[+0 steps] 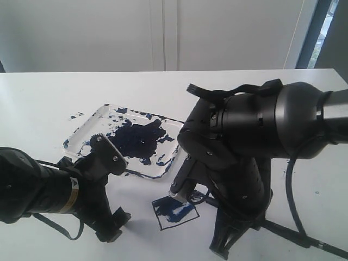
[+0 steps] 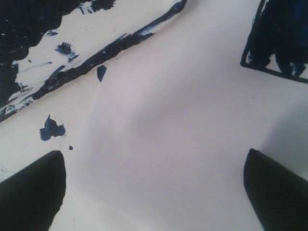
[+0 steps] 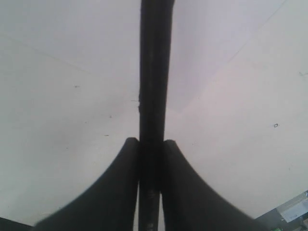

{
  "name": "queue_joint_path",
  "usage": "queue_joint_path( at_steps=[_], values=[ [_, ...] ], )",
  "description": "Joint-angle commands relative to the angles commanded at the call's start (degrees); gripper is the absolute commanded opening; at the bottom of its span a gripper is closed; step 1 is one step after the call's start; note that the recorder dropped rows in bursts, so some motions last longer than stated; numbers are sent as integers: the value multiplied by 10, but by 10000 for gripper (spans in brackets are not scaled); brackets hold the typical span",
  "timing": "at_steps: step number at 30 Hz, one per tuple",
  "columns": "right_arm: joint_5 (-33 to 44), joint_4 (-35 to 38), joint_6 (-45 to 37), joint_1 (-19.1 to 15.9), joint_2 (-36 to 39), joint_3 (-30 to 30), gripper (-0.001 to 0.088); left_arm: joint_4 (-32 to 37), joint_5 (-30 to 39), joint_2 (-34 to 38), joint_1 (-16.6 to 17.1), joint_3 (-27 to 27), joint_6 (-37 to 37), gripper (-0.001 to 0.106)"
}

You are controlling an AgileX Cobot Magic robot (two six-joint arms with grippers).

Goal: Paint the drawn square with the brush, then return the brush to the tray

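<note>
The tray (image 1: pixel 87 126) lies on the white table, smeared with a large blue-black blotch; its streaked rim (image 2: pixel 96 57) also shows in the left wrist view. In front of it lies the drawn square (image 1: pixel 175 210), partly scribbled dark blue, and a corner of the square (image 2: pixel 276 38) appears in the left wrist view too. My right gripper (image 3: pixel 152 142) is shut on the brush (image 3: pixel 154 72), whose black handle runs straight out between the fingers. In the exterior view the right gripper (image 1: pixel 185 187) hangs to the right of the square and the brush tip is hidden. My left gripper (image 2: pixel 154 187) stands wide open over bare table, left of the square.
Loose paint specks (image 2: pixel 50 129) dot the table beside the tray. The bulky right arm (image 1: pixel 255 136) fills the middle right, with a black cable (image 1: pixel 291 201) trailing behind it. The left arm (image 1: pixel 43 190) lies low at the front left. A white wall stands behind the table.
</note>
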Motion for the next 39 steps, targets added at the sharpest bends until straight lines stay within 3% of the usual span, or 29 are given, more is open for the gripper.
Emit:
queue_joint_path(
  at_steps=[13,21,32,39],
  values=[
    [0,-27,6,0,2,28,0,0,-4,0,0,0,0,1011],
    [0,-29,16,1,46,28,0,0,-4,0,0,0,0,1011],
    [0,-28,17,78,53,28,0,0,-6,0,0,0,0,1011],
    [0,-28,27,99,53,28,0,0,-13,0,0,0,0,1011]
  ],
)
